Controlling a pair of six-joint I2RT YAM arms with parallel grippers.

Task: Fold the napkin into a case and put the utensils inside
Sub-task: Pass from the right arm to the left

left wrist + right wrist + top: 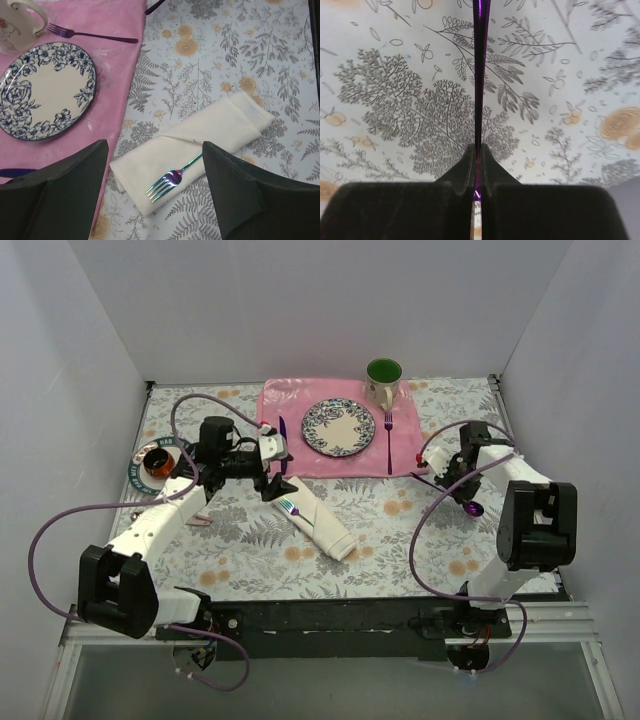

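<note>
Bare table (400,530) between case (320,523) and right gripper (477,147) is free, as is the strip from the case to the near edge. Spoon (473,508) pinched in the right gripper bounds the right side. Left gripper (154,144) hangs over the case's fork end, jaws wide. Behind it: placemat (290,400), plate (338,427), knife (282,430), mug (383,380). Left arm (160,520) and dish (155,462) block the left side.

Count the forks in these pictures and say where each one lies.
2. A dark purple fork lies on the pink placemat, right of the plate. An iridescent fork sticks tines-out from the folded napkin. None seems hidden.
</note>
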